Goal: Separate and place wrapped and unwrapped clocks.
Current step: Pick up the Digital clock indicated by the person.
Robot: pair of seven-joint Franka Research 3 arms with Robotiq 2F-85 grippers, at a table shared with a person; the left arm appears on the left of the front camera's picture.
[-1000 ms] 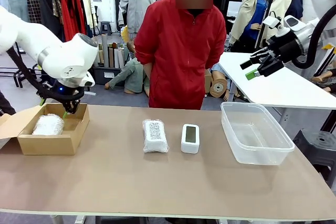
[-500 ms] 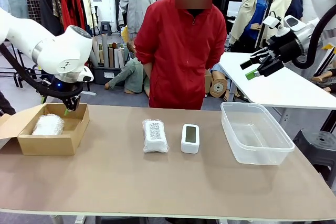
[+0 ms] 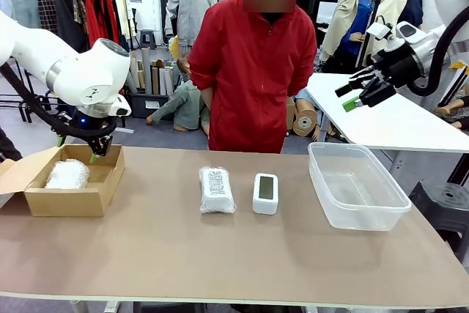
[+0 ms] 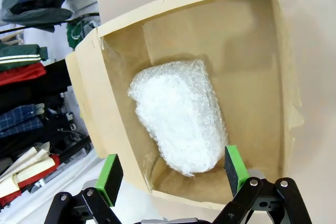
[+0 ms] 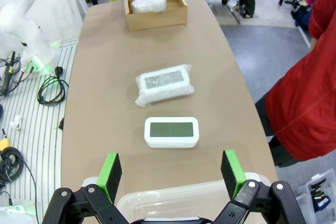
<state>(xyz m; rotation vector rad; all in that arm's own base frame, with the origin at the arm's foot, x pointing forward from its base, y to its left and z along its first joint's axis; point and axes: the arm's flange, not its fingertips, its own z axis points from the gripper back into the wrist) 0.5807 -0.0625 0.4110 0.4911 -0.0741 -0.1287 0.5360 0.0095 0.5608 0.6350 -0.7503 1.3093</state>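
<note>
Robot's left arm (image 3: 66,71) enters from left edge of picture, elbow bent, wrist turned down. Its left tool (image 3: 94,153) points down, low over far left corner of worktop (image 3: 183,254). Fingers spread wide, green pads (image 4: 110,178) well apart, nothing between them.

Robot's right arm (image 3: 432,42) enters from right edge, held high. Its right tool (image 3: 345,97) hangs well above far right corner of worktop, tilted down toward worktop middle. Fingers spread wide, nothing gripped.

Brown table (image 3: 220,254): cardboard box (image 3: 69,201), wrapped clock (image 3: 217,189), bare clock (image 3: 265,193), clear tub (image 3: 370,218).
</note>
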